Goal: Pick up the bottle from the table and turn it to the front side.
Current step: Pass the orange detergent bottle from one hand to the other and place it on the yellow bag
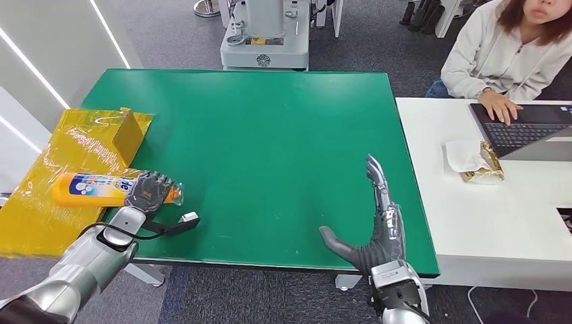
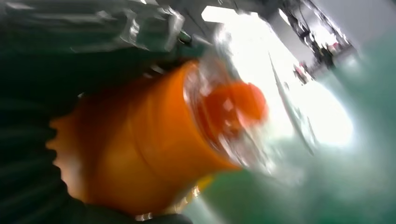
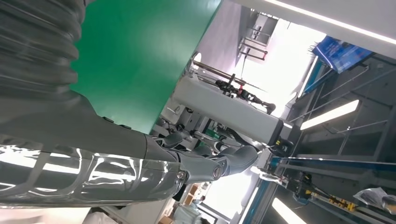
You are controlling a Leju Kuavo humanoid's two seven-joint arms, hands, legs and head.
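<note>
Orange bottle is grasped at its neck by the left hand, lower left of the frame; the roll should be made slowly. The right hand is released, lower right.

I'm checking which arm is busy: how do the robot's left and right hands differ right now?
The left hand grips the orange bottle, its fingers wrapped round it; the right hand holds nothing, fingers straight and thumb spread. The left hand is at the green table's left edge, beside the yellow sheet; the right hand is over the near right part. Both are dark-fingered on silver arms.
</note>
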